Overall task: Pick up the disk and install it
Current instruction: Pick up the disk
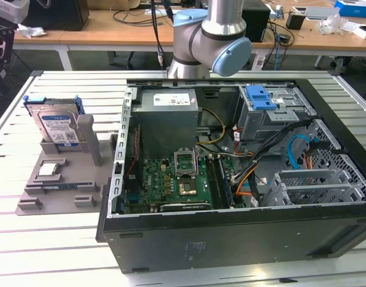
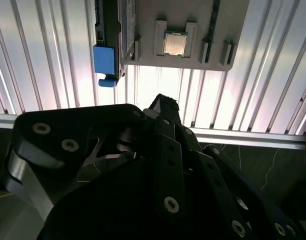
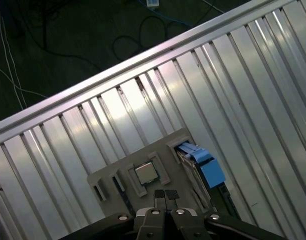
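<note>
You've got one disk (image 1: pixel 57 127), one chip (image 1: pixel 49 169), one memory stick (image 1: pixel 58 187), one grey holder (image 1: pixel 27 206), one open case (image 1: pixel 231 239), one motherboard (image 1: pixel 165 179), one power supply (image 1: pixel 168 116), one blue latch plate (image 1: pixel 260 97), one arm (image 1: pixel 207 42), one gripper (image 3: pixel 166 194) and one slatted table (image 1: pixel 63 251).
</note>
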Action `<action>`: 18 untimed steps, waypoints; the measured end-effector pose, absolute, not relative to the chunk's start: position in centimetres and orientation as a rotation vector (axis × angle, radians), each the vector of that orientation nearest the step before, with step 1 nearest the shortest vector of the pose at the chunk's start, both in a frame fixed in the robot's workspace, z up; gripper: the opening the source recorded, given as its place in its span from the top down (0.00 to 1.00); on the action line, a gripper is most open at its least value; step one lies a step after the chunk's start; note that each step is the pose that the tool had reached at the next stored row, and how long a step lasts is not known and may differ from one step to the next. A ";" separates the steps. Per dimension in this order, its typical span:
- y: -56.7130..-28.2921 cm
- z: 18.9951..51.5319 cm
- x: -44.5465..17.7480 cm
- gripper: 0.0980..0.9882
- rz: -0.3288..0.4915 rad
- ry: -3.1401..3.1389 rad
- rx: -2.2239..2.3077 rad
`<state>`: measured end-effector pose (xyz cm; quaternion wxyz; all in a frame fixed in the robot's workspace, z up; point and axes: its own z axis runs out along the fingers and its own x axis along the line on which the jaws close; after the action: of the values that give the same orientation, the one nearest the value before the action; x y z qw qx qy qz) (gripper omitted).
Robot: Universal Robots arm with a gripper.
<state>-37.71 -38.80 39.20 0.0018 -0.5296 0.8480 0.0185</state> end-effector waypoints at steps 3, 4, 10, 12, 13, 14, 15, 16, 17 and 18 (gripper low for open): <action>-38.8 39.2 -37.7 0.99 0.058 2.648 -1.683; -38.8 39.2 -37.7 0.99 0.058 2.644 -1.690; -38.8 39.2 -37.7 0.99 0.058 2.613 -1.738; -38.8 39.2 -37.7 0.99 0.058 2.604 -1.752; -38.8 39.2 -37.7 0.99 0.058 2.599 -1.760; -38.8 39.2 -37.7 0.99 0.058 2.590 -1.773; -38.8 39.2 -37.7 0.99 0.058 2.585 -1.781; -38.8 39.2 -37.7 0.99 0.058 2.580 -1.788; -38.8 39.2 -37.7 0.99 0.058 2.575 -1.796; -38.8 39.2 -37.7 0.99 0.058 2.571 -1.802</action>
<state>-37.71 -38.80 39.20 0.0008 -0.5740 0.8187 0.0186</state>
